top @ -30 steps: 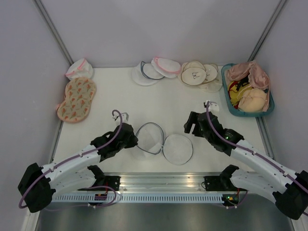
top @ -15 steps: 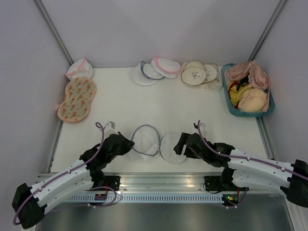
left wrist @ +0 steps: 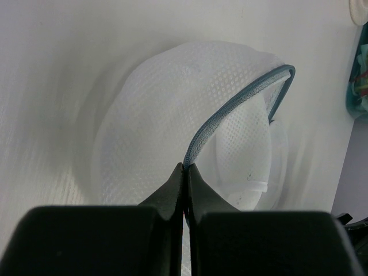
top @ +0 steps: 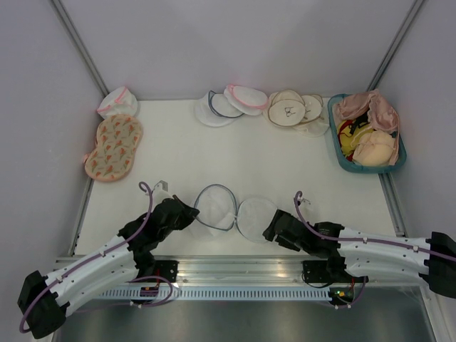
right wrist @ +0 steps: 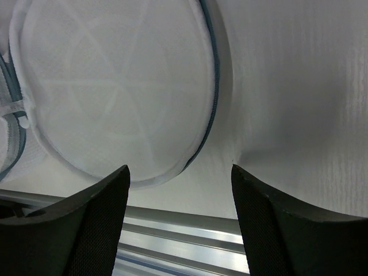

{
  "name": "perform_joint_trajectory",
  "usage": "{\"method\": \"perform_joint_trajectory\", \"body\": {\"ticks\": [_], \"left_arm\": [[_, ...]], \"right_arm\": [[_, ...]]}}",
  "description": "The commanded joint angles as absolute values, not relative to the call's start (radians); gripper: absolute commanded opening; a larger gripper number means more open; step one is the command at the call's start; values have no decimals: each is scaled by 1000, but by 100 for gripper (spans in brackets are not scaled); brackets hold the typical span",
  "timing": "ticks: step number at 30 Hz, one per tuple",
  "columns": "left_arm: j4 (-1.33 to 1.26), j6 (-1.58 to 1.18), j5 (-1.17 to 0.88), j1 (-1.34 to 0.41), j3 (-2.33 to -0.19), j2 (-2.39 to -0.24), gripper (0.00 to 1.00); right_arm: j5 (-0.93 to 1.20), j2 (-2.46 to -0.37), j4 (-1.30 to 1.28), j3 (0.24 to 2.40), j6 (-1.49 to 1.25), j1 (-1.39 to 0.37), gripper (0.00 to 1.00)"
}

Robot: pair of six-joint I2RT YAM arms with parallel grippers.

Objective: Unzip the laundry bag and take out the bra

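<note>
Left gripper (left wrist: pixel 184 172): pinched shut on the blue-grey zip rim (left wrist: pixel 230 109), propping one half up.
Right gripper (right wrist: pixel 179 172): jaws wide, empty, over the flat half's edge.
Round see-through white mesh laundry bag (top: pixel 214 205): unzipped, seemingly empty.
Soft dusty-pink bra (top: pixel 356 107): far right, in teal plastic basket (top: pixel 336 139).

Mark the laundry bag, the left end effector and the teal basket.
laundry bag (top: pixel 214 205), top view, mesh of its left half.
left end effector (left wrist: pixel 185 175), left wrist view, between its fingertips, shut on the bag's rim.
teal basket (top: pixel 335 122), top view, its left rim.
</note>
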State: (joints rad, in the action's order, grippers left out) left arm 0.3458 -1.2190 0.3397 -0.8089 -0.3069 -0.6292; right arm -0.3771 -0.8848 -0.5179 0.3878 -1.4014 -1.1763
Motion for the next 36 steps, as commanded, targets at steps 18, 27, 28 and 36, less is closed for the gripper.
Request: {"method": "perform_joint_trajectory", "body": {"ticks": [18,27,28,36], "left_arm": [[282,-1158,339,-807,-342,-644,2],[143,-1079,382,-807,-417,-756,2],[99,-1072,383,-807,-431,-776,2],[-142,-1000,423,-796,-494,-937,2]], "right_arm": [[-839,-931,-555,704,-1003,-1186,0],[-1026,-1322,-926,1218,-672,-1184,0],[-1051,-1356,-942,1273,-637,-1186,1],[-1160,-1571,-892,1425,-451,-1252,0]]}}
